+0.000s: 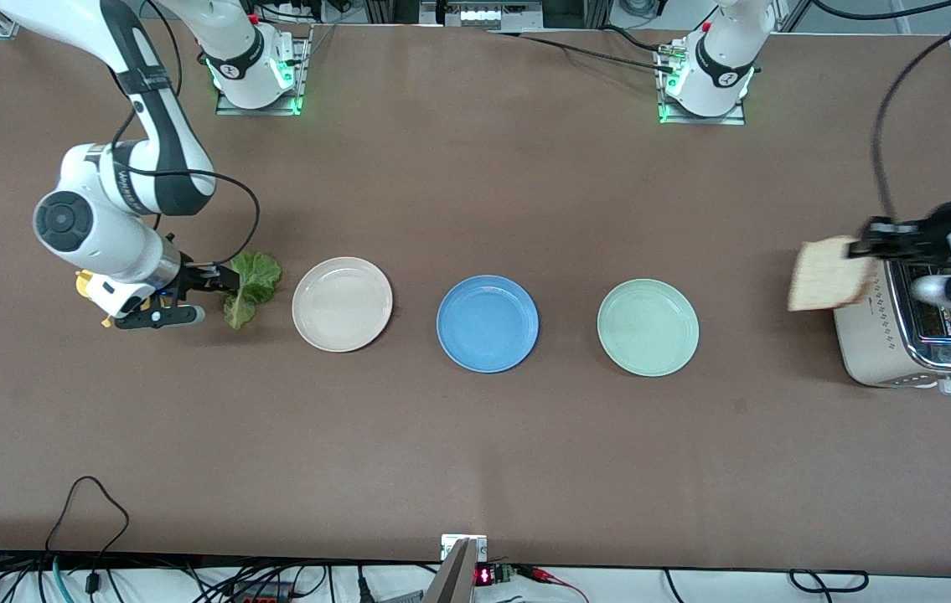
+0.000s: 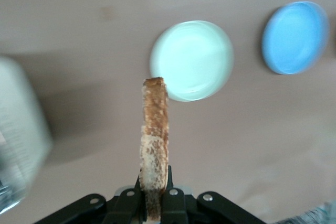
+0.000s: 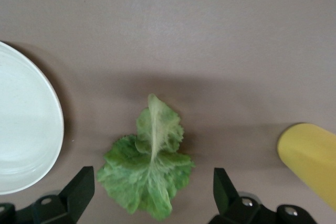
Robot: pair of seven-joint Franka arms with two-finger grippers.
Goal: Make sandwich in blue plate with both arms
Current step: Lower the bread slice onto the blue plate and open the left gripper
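Left tool [image 2: 152,205] clamped on bread slice [image 1: 829,274] over toaster [image 1: 911,335] — right tool [image 3: 152,190] apart above lettuce [image 3: 148,166] — brown table [image 1: 475,435].

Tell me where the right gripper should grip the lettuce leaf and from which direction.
Come straight down from above: the lettuce leaf lies flat on the table, beside the cream plate toward the right arm's end. The right gripper hangs open over it, fingers either side. Probably best to pinch across the pale central rib at the narrower part, where the leaf is stiffest and the ruffled edges should bunch less.
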